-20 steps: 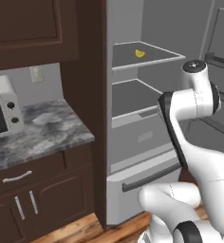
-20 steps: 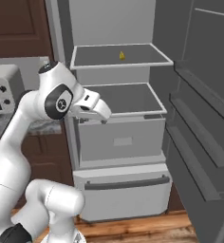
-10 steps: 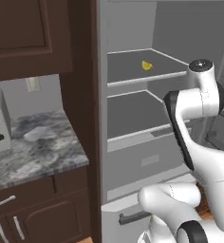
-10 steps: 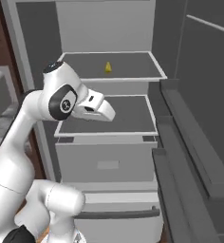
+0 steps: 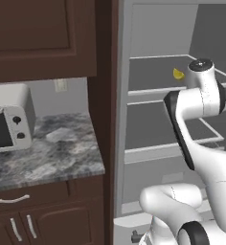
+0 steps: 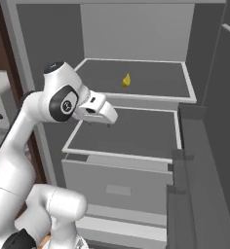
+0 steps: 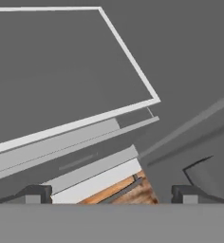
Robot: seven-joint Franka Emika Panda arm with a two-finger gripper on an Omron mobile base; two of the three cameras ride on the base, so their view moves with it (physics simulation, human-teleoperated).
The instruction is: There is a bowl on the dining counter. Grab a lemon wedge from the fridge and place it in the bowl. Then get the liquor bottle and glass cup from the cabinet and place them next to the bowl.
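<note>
Closest to us, our gripper [image 7: 109, 193] hangs with its two dark fingertips [image 7: 35, 193] spread wide apart, nothing between them, looking down past a white-edged shelf toward a strip of wooden floor [image 7: 126, 190]. From the right base view we see the gripper [image 6: 108, 118] out in front of the open fridge [image 6: 136, 34], hovering over the front left part of the lower shelf [image 6: 129, 133], above the pale drawer [image 6: 114, 182]. Further in, on the upper shelf [image 6: 146, 78], sits the lemon wedge [image 6: 126, 80], small and yellow, well apart from our gripper and untouched. In the left base view we catch the same lemon wedge [image 5: 178, 73] just beside our arm's wrist joint. Off to the left we have the marbled countertop [image 5: 52, 153] carrying a microwave [image 5: 8, 125], with a dark brown cabinet [image 5: 38, 38] above it.
</note>
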